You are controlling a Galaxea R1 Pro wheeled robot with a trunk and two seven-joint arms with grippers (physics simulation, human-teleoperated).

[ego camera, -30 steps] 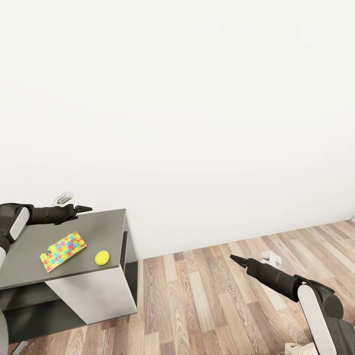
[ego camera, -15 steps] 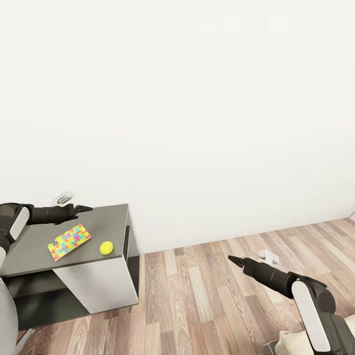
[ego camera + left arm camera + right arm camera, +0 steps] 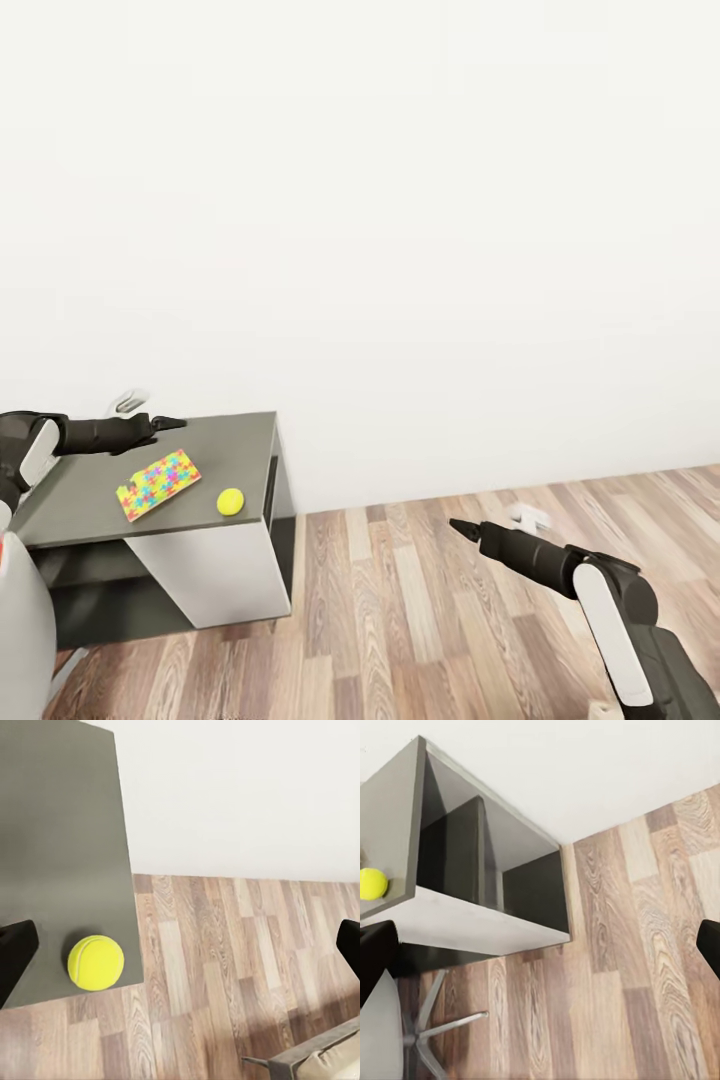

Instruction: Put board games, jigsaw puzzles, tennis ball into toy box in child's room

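Note:
One jigsaw puzzle (image 3: 158, 484), a flat board of yellow, pink, blue and green pieces, lies on the table (image 3: 80, 500) near its middle. The yellow tennis ball (image 3: 231, 501) (image 3: 95, 961) (image 3: 371, 883) rests beside it, close to the table's corner. My left gripper (image 3: 170, 424) hovers over the far edge of the table top, open and empty. Over the wood floor to the right, my right gripper (image 3: 462, 527) stands open and empty too. The board games, the toy box and the bed are out of view.
A plain white wall (image 3: 400, 250) runs behind the table. Wood-plank floor (image 3: 420, 620) spreads to the right. The table's open end has dark shelves (image 3: 457, 862). Metal chair legs (image 3: 439, 1027) stand beside the table. A beige, grey-edged corner (image 3: 322, 1061) shows low over the floor.
The whole view has shifted, so the table, puzzle and ball sit further right in the picture. The left arm keeps its pose, the right arm has moved a little to the left, and both grippers stay open.

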